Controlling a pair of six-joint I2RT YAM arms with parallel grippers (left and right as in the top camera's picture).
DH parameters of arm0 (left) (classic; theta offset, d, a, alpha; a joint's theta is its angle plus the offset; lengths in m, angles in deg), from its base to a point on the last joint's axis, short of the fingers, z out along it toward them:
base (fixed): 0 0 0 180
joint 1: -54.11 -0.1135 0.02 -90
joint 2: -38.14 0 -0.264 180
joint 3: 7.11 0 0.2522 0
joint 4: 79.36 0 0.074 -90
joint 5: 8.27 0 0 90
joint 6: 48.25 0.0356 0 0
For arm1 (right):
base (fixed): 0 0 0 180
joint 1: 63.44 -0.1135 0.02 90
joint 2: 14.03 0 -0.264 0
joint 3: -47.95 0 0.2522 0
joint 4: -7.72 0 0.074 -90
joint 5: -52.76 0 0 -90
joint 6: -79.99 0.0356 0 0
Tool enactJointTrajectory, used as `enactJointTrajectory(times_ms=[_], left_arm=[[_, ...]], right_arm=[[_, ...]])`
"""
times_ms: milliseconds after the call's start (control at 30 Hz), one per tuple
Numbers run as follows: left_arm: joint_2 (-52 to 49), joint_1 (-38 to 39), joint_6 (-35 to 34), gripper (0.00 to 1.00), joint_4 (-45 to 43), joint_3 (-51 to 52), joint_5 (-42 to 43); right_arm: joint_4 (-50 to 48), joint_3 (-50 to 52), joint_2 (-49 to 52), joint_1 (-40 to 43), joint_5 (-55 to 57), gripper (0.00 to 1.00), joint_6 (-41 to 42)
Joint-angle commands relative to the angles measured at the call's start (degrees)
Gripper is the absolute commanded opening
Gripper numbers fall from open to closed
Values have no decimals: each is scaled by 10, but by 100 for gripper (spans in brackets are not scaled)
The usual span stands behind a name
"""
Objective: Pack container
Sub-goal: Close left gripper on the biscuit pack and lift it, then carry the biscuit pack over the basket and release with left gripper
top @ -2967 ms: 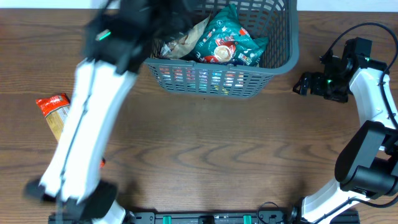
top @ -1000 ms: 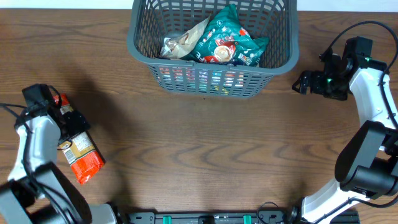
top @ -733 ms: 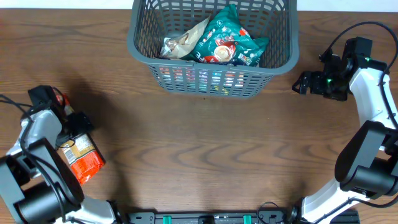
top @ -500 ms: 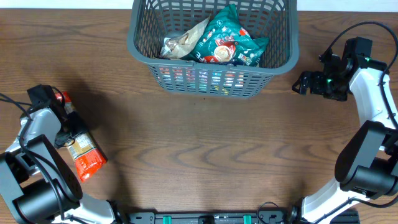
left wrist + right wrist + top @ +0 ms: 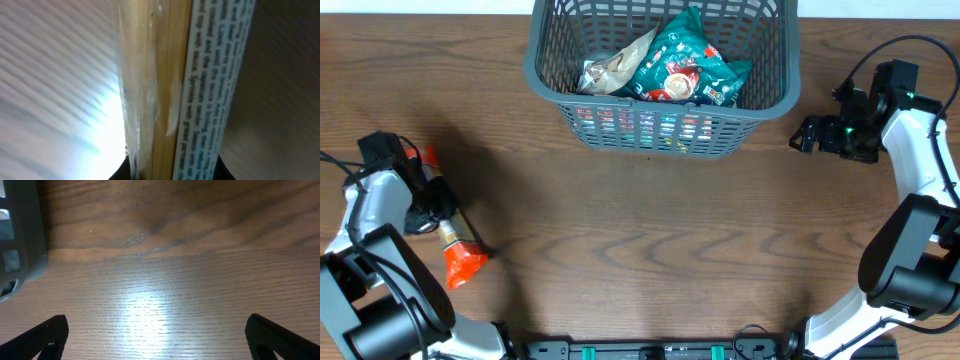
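A: While the container (image 5: 650,125) sits at the frame's top centre, where's the left gripper (image 5: 436,214)?
B: Lower left, pinching the spaghetti packet (image 5: 461,259). The right gripper (image 5: 801,135), at the right edge, is spread above the table (image 5: 650,250).

Lab-style robot bench: wood-grain table (image 5: 650,230), left arm (image 5: 365,205), right arm (image 5: 918,150), black mounting rail (image 5: 650,351) at near edge.

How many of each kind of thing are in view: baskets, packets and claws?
Basket: 1
Packets showing in the basket: 2, the teal packet and the tan packet
Packets outside it: 1, the pasta packet, held by the left claw
Claws: 2, with the right claw
Total: 6
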State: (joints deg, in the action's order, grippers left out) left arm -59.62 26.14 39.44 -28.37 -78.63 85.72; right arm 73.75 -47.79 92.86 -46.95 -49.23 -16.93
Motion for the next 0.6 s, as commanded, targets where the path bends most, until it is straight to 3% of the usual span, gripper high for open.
enactJointTrajectory(times_ms=[0,233,367,467,567], left_arm=[[73,9,4,6,54,-87,48],[124,64,32,6,203,-344,48],[122,125,59,6,239,-490,48],[121,191,126,6,230,-566,49],[120,266,254,6,193,-594,52]], right_arm=[[1,-2,-3,-4,-4,99,-9],[5,-2,-3,-4,-4,99,-9],[9,-2,-3,-4,-4,99,-9],[9,-2,-3,-4,-4,99,-9],[9,-2,-3,-4,-5,99,-9]])
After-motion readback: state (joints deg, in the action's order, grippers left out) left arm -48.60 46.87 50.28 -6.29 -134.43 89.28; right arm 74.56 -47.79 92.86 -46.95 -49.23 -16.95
